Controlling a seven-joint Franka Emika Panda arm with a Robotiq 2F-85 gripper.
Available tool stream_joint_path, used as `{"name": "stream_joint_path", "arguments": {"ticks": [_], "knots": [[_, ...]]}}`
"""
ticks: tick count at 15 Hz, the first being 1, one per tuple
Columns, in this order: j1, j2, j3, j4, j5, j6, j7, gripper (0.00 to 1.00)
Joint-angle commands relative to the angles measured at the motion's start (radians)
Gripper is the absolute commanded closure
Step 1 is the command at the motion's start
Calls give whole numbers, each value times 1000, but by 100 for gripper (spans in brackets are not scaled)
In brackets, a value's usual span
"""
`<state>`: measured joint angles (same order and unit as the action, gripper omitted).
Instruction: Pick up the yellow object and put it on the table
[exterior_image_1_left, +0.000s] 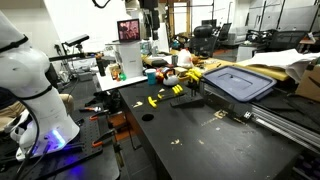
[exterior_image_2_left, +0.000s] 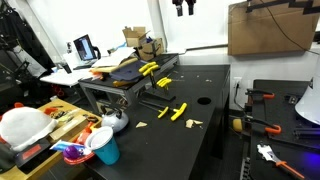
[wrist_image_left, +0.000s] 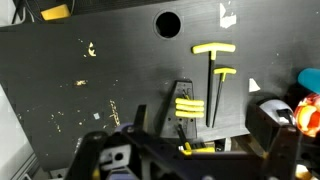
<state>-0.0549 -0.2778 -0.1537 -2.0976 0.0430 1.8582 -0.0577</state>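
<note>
Gripper (exterior_image_2_left: 184, 8) hangs high above the black table (exterior_image_2_left: 205, 145), well apart from everything on it, jaws spread wide and holding nothing. Yellow object (wrist_image_left: 213, 48), a T-handled tool, is seen in the wrist view with its yellow crossbar near the round hole (wrist_image_left: 168, 22) in the table and its thin dark shaft running away from the hole toward a small dark stand with yellow stripes (wrist_image_left: 185, 104); whether the shaft rests on that stand cannot be told. A second T-handled tool (wrist_image_left: 222, 72) lies just beside it and parallel, its crossbar slightly farther from the hole.
</note>
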Motion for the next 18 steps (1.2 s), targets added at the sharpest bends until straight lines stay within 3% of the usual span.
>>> {"name": "stream_joint_path", "arguments": {"ticks": [1, 10, 18], "knots": [[-13, 175, 15, 187, 23, -40, 51, 0], [-14, 491, 42, 482, 86, -106, 165, 0], [-1, 685, 70, 650, 85, -126, 321, 0]]}}
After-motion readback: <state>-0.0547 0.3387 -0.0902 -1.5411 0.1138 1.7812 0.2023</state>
